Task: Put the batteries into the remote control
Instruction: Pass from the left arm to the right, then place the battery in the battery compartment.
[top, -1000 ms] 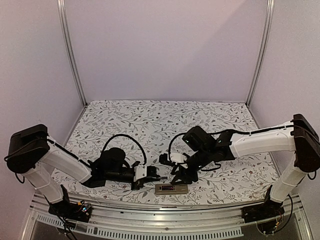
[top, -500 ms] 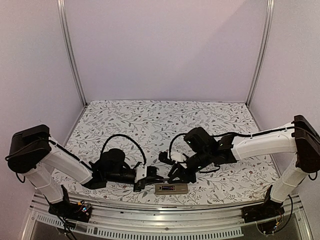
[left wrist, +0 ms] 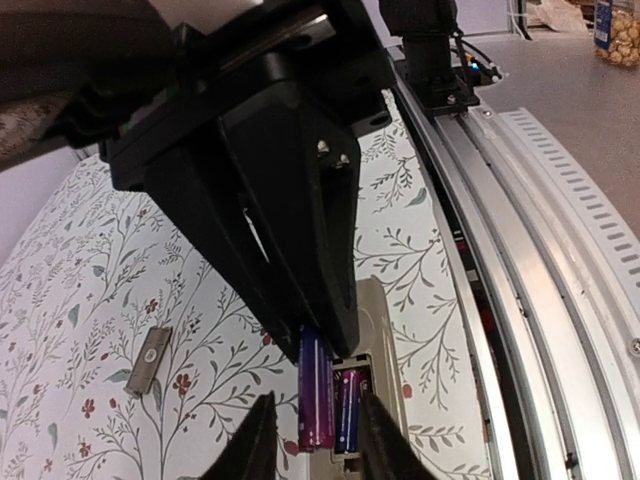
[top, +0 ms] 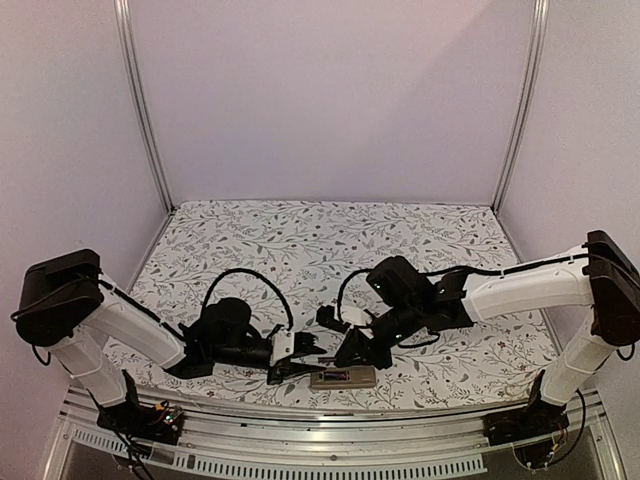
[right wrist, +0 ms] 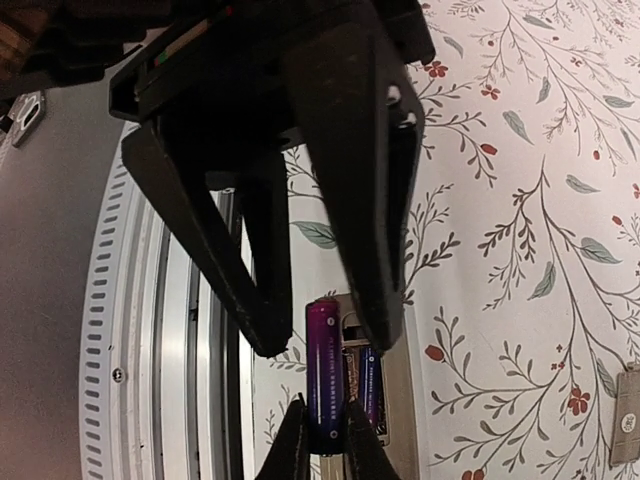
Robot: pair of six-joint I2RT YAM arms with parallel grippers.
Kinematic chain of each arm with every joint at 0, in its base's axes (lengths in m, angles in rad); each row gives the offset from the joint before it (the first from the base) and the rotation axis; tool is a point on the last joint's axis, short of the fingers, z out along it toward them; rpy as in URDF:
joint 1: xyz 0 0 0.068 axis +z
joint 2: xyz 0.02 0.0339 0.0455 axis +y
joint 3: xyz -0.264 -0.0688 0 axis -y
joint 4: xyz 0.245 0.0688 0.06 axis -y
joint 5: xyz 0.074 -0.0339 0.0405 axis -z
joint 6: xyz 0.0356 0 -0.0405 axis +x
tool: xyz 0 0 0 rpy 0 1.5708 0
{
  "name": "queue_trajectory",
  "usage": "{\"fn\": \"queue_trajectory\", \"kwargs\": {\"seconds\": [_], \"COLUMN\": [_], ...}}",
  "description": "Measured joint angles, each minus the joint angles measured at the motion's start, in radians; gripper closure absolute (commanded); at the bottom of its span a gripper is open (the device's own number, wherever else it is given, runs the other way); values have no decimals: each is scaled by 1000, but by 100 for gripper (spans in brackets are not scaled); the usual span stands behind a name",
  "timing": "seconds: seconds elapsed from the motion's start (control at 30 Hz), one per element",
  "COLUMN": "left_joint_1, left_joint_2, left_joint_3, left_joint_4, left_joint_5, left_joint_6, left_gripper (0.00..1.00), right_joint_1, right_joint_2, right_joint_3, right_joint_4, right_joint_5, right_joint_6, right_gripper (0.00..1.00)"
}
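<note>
Right gripper (right wrist: 320, 335) hangs at lower centre of its wrist view, fingers closed on 1 purple battery (right wrist: 322, 360); a 2nd battery (right wrist: 369, 388) lies in the recess of the remote control (top: 341, 377) on the floral bench (top: 330, 240). Left gripper (left wrist: 315, 445) stands slightly spread, straddling the held cell. Battery lettering is unreadable.

Soft even violet-tinted light, faint shadows, wrist views blurred close up
</note>
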Motion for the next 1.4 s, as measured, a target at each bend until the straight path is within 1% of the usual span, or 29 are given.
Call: {"fn": "queue_trajectory", "kwargs": {"seconds": [0.03, 0.17, 0.33, 0.43, 0.53, 0.8, 1.2, 1.4], "left_joint_1": [0, -2, -3, -3, -3, -3, -3, -3], "left_joint_2": [0, -6, -42, -49, -48, -28, -27, -27], "left_joint_3": [0, 1, -20, -47, -71, -89, -117, -120], "left_joint_4": [-5, -61, -121, -119, -116, -82, -34, -22], "left_joint_5": [0, -12, -34, -42, -43, -63, -85, -87], "left_joint_6": [-2, -27, -40, -26, -5, 19, 26, 29], "left_gripper": [24, 24, 27, 28, 28, 29, 31, 35], "right_joint_1": [0, 0, 2, 2, 4, 10, 51, 54], "right_joint_2": [-2, -11, -11, 7, 56, 148, 224, 250], "right_joint_3": [0, 0, 17, 70, 137, 216, 296, 334], "right_joint_4": [-3, -59, -213, -310, -365, -455, -512, -548], "right_joint_5": [1, 8, 30, 51, 78, 115, 155, 179], "right_joint_6": [0, 10, 39, 47, 46, 41, 25, 14], "right_gripper": [100, 100, 100, 100, 100, 100, 100, 100]}}
